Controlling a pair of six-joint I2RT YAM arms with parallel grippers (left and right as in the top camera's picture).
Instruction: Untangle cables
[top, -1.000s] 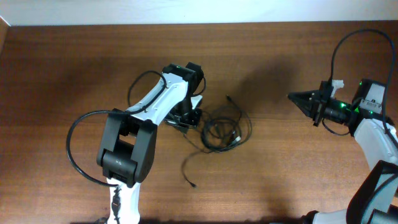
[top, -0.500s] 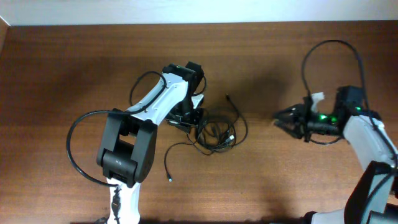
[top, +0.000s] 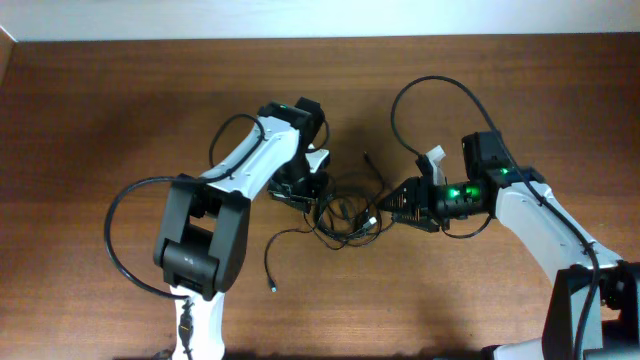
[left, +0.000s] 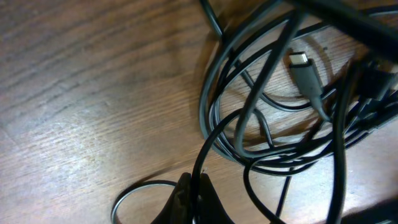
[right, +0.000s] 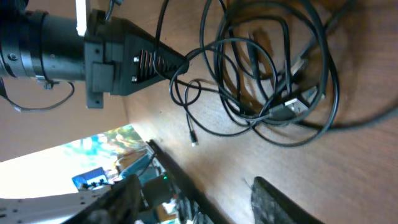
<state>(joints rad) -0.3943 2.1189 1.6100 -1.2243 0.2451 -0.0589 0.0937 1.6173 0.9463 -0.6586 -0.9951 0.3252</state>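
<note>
The cables (top: 345, 215) lie as a tangle of thin black loops at the middle of the table. A loose tail (top: 272, 270) trails toward the front and ends in a small plug. My left gripper (top: 305, 192) sits at the tangle's left edge. In the left wrist view the left gripper (left: 194, 183) is shut on one black strand, and a silver-tipped plug (left: 301, 62) lies among the loops. My right gripper (top: 385, 208) points at the tangle's right edge. In its wrist view the right gripper (right: 196, 186) stands open and empty, just short of the cables (right: 273, 81).
The wooden table (top: 120, 110) ends at a pale wall along the back. A thick black robot cable (top: 420, 95) arcs above my right arm. Another such cable (top: 120, 235) loops beside my left arm's base.
My right arm has swung left from the table's right side to the tangle, and its jaws have opened. The loose cable tail has shifted left. My left gripper has stayed shut in place.
</note>
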